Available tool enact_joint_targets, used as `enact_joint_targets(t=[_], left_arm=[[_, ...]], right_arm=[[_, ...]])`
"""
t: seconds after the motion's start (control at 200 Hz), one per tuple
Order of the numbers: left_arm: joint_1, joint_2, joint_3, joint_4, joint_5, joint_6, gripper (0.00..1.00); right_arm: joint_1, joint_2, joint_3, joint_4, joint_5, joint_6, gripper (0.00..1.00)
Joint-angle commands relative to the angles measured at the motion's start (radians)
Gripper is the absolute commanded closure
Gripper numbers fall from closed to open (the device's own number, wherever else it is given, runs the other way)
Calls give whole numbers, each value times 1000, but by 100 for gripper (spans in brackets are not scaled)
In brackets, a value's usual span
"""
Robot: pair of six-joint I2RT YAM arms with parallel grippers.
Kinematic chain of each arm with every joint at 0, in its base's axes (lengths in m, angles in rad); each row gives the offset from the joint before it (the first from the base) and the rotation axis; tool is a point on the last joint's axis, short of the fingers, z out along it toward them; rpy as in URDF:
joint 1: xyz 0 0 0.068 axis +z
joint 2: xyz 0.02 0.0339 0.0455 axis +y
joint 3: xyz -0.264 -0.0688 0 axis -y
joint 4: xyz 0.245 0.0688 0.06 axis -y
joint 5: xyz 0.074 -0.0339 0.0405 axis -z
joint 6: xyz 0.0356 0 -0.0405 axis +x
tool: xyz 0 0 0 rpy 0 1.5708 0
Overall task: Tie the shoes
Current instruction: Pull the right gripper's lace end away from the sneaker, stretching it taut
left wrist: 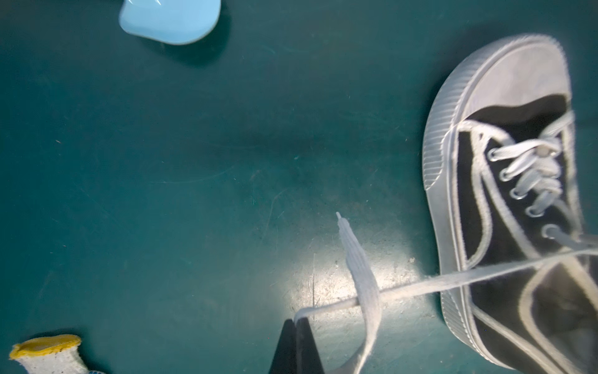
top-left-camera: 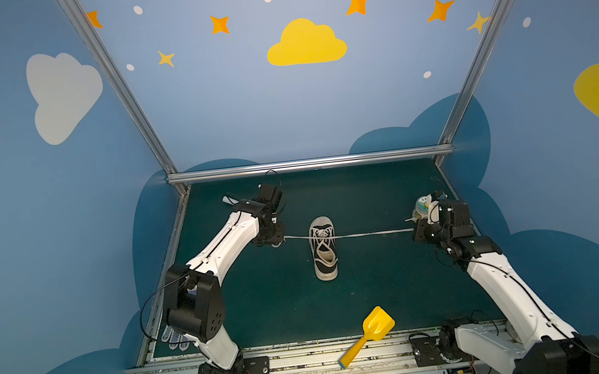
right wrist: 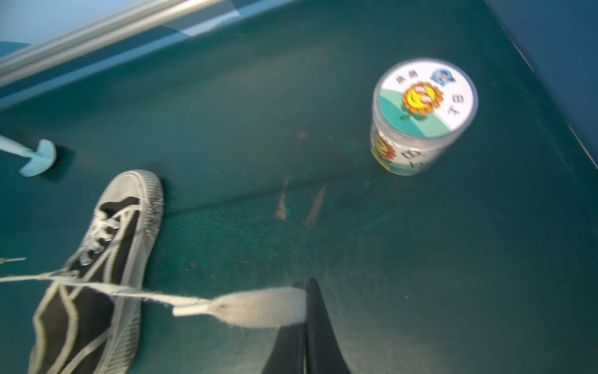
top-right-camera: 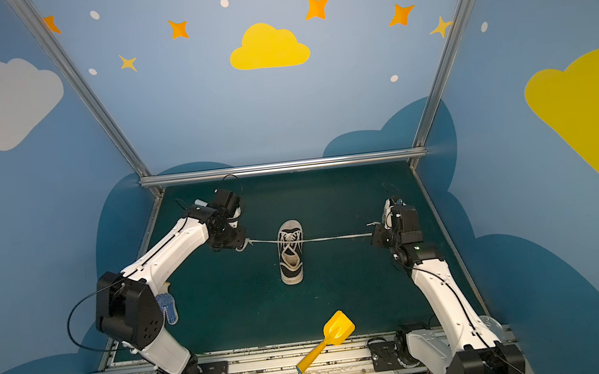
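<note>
1. We see one lidded clear jar point(right wrist: 424, 113) standing upright, well apart from the shoe point(top-left-camera: 323, 248), on its right-gripper side; a sunflower label covers the lid and wall, so we cannot tell what is inside.
2. The shoe stands on its sole mid-table point(top-left-camera: 378, 282), toe toward the back wall; its laces point(left wrist: 453, 278) stretch taut to either side of it.
3. The left gripper point(left wrist: 296, 320), left of the shoe, is clamped on one lace end, the tip flopping past the fingers; the right gripper point(right wrist: 305, 291), right of the shoe and farther from it, pinches the other end.
4. We count one shoe, two lace ends, two grippers and one jar; one yellow scoop point(top-left-camera: 377, 325) lies beyond the shoe's heel; there is also one dotted glove point(top-right-camera: 167, 306) and one pale blue piece point(left wrist: 168, 19).
</note>
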Motion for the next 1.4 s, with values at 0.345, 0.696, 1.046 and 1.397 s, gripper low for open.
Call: enact_joint_targets(t=[0.345,0.696,1.046,1.397], left_arm=[[51,61,-33,15,-7,31,97],[104,69,-39,11,5,48,97],[135,84,-79,51,33,41,97],[121,82,-124,96,146,16,84]], right_arm=[[-175,49,-97,45,-87,24,100],[-229,70,-110,30,-115,46,100],[-287,70,-122,33,-148,50,100],[-254,142,-20,32,-432,45,100]])
